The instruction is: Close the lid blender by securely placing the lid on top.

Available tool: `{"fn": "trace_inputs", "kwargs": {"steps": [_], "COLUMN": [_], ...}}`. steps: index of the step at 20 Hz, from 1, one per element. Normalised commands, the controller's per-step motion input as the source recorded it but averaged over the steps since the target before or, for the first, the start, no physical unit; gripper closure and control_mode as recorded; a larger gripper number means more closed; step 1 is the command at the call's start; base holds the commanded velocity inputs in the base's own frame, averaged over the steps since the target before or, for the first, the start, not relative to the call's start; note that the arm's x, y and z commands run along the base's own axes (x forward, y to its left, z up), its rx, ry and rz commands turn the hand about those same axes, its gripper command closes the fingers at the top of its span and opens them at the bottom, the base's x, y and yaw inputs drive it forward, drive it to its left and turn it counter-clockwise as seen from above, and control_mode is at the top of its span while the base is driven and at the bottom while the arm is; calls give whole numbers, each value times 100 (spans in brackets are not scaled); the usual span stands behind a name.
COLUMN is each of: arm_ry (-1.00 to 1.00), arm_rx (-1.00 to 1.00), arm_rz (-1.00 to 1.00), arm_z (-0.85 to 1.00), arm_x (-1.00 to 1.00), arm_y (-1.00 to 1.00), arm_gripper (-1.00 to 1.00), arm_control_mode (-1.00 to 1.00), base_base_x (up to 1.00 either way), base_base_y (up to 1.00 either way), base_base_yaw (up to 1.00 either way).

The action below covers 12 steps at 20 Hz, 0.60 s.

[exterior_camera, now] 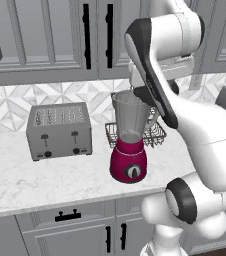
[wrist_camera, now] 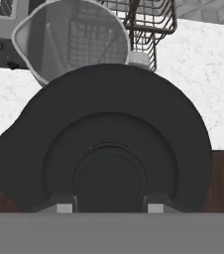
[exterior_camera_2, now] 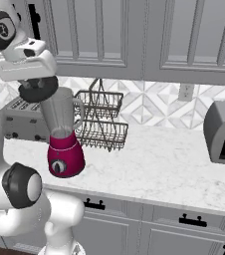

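Pincer (exterior_camera_2: pixel 39 85) holds round black lid (wrist_camera: pixel 109 144) (flat, matte) over blender (exterior_camera: pixel 129 137).

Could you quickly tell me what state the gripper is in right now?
Gripper: closed on the lid, holding it above the blender jar's open rim.

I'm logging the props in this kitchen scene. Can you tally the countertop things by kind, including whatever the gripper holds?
Blender: 1
Lid, held in the gripper: 1
Toaster: 1
Black wire basket: 1
Grey appliance at the right end of the counter: 1
Total: 5
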Motion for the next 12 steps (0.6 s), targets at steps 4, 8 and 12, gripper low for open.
{"fn": "trace_inputs", "kwargs": {"steps": [4,8,12], "arm_ry": [0,2,0], "arm_rx": [0,5,7], "arm_rz": [0,0,0], "arm_z": [-71,-62,1], "arm_x": [63,58,57], "arm_y": [0,0,0], "arm_gripper": [100,100,100], "arm_control_mode": [-100,-100,-100], "base_base_x": [0,0,0], "base_base_y": [0,0,0], "base_base_yaw": [0,0,0]}}
